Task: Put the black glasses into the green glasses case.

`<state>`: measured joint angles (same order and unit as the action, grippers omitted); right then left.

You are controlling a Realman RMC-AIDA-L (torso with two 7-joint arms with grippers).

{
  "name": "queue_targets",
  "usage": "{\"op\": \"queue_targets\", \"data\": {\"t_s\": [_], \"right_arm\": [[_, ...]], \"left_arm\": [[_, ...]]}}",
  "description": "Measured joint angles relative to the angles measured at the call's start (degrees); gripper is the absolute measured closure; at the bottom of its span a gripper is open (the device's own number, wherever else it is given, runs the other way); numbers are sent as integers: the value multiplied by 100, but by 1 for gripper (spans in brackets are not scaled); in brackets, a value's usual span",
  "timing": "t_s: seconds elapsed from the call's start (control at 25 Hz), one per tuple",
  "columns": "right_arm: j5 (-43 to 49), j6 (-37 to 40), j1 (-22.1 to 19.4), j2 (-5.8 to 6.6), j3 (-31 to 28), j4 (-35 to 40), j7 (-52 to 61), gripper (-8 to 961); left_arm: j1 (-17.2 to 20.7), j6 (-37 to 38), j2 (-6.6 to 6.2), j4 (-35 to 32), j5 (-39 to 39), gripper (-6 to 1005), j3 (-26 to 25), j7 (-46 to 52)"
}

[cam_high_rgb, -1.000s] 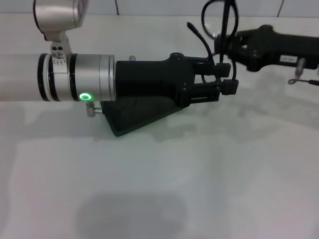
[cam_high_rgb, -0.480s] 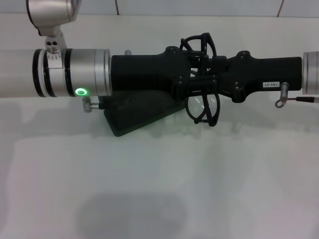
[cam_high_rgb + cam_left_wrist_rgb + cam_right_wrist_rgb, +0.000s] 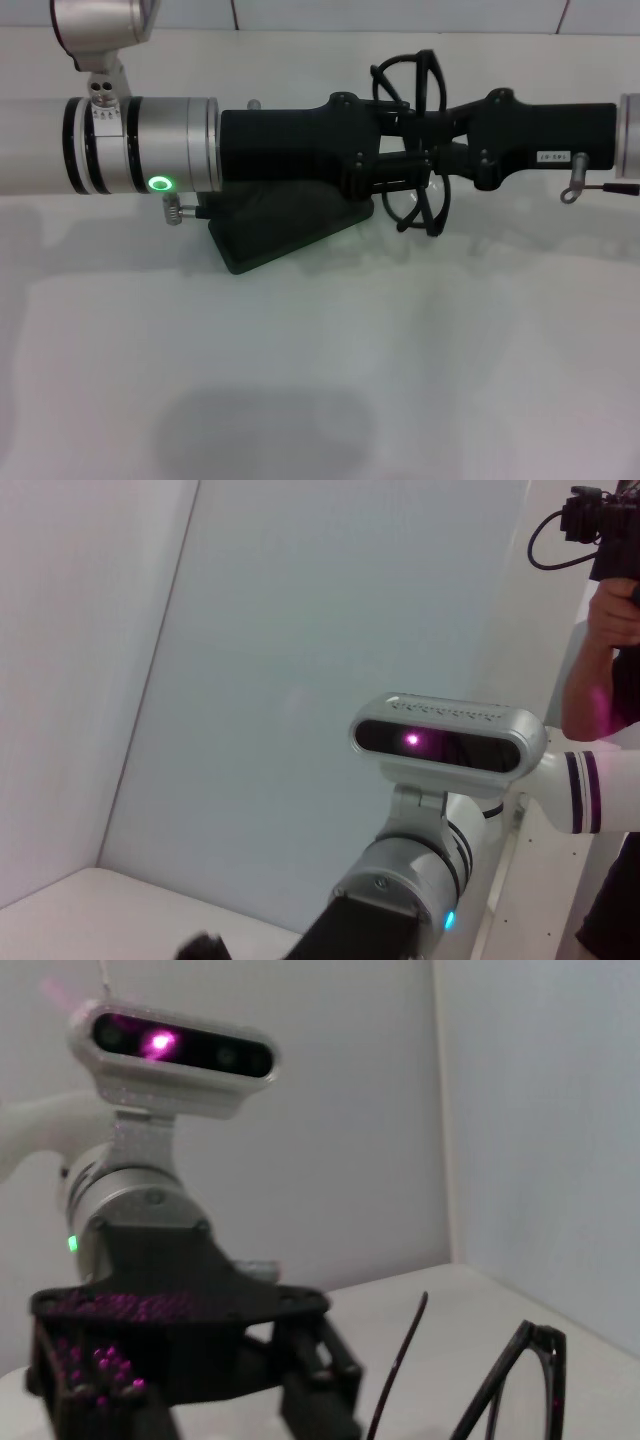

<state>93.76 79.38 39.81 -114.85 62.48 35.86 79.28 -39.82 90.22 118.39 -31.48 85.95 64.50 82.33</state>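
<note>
Black wire and clear lenses make up the black glasses (image 3: 418, 150), and they hang in the air above the far half of the white worktop (image 3: 320, 380), caught between the two arms where these meet nose to nose. The left gripper (image 3: 405, 172) reaches in from the left edge and the right gripper (image 3: 440, 158) from the right edge; both sets of jaws sit right at the frame, but I cannot tell from the head view which of them is closed on it or how wide either stands. The right wrist view shows a lens rim and one thin temple arm sticking up freely beside the left gripper.

Such a frame is, by my judgement, very light, springy and easily bent, with smooth lenses that would slip and smear under a pad. The safer hold is likely the bridge or the rim beside a hinge, squeezed gently, never the long temple arms, which would flex and swing.

Directly under the left arm lies the green glasses case (image 3: 275, 225), mostly hidden; whether it lies open cannot be seen.
</note>
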Motion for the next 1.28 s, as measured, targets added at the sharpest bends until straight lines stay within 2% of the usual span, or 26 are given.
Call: {"op": "queue_targets", "data": {"t_s": [0.16, 0.68, 1.16, 1.28], "right_arm": [[1, 4, -48, -4, -162, 32, -28, 855], [159, 341, -62, -30, -82, 126, -245, 855], [265, 318, -50, -37, -96, 133, -350, 855], [256, 216, -85, -38, -143, 159, -459, 855]], "left_arm": [[14, 2, -5, -7, -5, 528, 0, 34], [-51, -59, -18, -8, 45, 528, 1, 108], [-70, -167, -17, -8, 46, 528, 0, 106], [-43, -159, -50, -7, -21, 528, -23, 63]]}}
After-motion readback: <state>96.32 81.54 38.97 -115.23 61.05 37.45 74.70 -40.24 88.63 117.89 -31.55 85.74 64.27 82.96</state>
